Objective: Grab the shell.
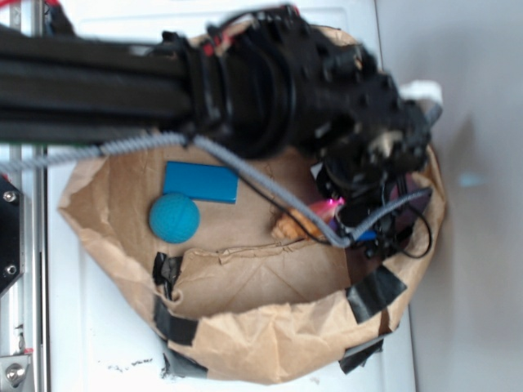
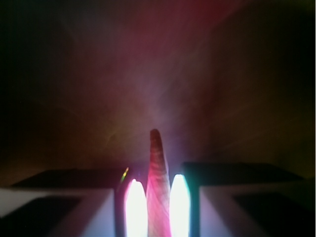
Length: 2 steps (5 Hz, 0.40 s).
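In the wrist view the shell (image 2: 158, 163) stands as a narrow pink-lit ribbed point between two glowing pads (image 2: 135, 207), pinched on both sides. My gripper (image 2: 157, 181) is shut on the shell. In the exterior view the orange-tan shell (image 1: 296, 224) lies on the brown paper, its right end hidden under my gripper (image 1: 328, 212), where a pink glow shows. The black arm reaches in from the left across the top of that view.
A blue textured ball (image 1: 173, 217) and a blue rectangular block (image 1: 200, 181) lie left of the shell on the paper. The crumpled brown paper bag (image 1: 245, 286) has raised edges patched with black tape (image 1: 374, 292). A grey cable (image 1: 270, 181) crosses above the shell.
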### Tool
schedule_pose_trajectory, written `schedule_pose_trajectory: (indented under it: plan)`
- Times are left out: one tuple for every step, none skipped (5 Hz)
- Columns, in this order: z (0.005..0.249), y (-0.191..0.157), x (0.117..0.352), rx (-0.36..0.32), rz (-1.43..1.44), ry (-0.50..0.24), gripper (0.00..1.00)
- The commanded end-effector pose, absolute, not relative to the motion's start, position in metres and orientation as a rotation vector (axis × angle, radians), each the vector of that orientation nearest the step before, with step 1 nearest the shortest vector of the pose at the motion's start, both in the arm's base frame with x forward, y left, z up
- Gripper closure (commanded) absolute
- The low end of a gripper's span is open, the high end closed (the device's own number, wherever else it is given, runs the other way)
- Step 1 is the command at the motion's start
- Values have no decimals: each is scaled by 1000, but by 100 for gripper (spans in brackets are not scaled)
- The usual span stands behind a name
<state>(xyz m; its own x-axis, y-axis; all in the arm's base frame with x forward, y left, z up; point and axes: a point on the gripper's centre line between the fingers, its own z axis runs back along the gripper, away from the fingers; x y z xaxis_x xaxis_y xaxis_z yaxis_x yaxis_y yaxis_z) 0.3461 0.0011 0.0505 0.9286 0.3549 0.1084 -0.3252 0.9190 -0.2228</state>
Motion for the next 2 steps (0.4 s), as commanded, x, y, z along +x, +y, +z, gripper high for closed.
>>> schedule_pose_trajectory:
  plan:
    - [134, 41, 342, -213, 392, -326, 100]
    - [143, 40, 329, -217, 378, -361, 100]
